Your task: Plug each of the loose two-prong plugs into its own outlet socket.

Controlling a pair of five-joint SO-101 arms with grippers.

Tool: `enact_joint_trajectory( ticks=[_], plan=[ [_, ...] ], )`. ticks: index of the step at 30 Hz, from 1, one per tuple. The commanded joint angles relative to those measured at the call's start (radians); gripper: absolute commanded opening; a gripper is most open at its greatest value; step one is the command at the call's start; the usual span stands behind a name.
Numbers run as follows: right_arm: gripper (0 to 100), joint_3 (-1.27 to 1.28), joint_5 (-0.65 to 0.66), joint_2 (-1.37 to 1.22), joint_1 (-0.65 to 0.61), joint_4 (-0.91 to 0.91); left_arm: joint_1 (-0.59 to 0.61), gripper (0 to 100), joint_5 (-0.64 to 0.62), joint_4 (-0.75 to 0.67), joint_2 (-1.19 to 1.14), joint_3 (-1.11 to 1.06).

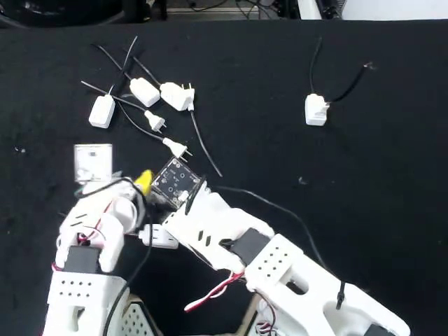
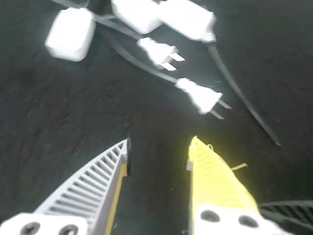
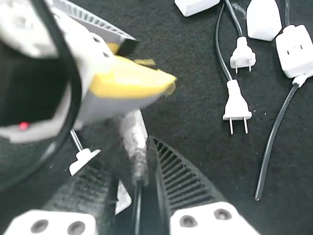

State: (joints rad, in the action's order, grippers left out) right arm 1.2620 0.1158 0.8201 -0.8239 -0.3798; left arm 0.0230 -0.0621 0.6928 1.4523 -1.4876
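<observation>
Black worktop [image 1: 392, 63]; we log the loose parts grouped toward its far left corner. The nearest two-prong plug [image 2: 199, 95] lies just ahead of the left hand [image 2: 159, 147], its long axis roughly across that hand's line and its prongs toward the right edge. We judge the left arm nearer. Its 2 fingers stand apart, holding nothing. The right hand [image 3: 129, 161] looks clamped on a pale cylinder [image 3: 132, 132] that we cannot identify.

Even light, soft shadows, plugs [image 2: 156, 51] glaring white

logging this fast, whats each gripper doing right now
left gripper: open, holding nothing
right gripper: closed on a pale corded piece, too blurred to name
</observation>
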Motion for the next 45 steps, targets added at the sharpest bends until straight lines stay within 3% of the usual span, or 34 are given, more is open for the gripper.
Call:
enact_joint_trajectory(
  ticks=[1,10,18,45],
  plan=[
    [1.1,-0.021,0.008,0.025,0.034,0.017,0.044,20,-0.046,0.044,-0.005,0.087],
    [1.1,-0.016,0.009,0.025,0.034,0.017,0.038,21,-0.046,0.072,-0.005,0.102],
    [1.1,-0.024,0.008,0.031,0.029,0.017,-0.093,21,-0.02,0.048,-0.008,0.039],
    [1.1,-0.019,0.008,0.099,0.035,0.002,-0.099,21,0.006,0.029,-0.015,-0.01]
  ],
)
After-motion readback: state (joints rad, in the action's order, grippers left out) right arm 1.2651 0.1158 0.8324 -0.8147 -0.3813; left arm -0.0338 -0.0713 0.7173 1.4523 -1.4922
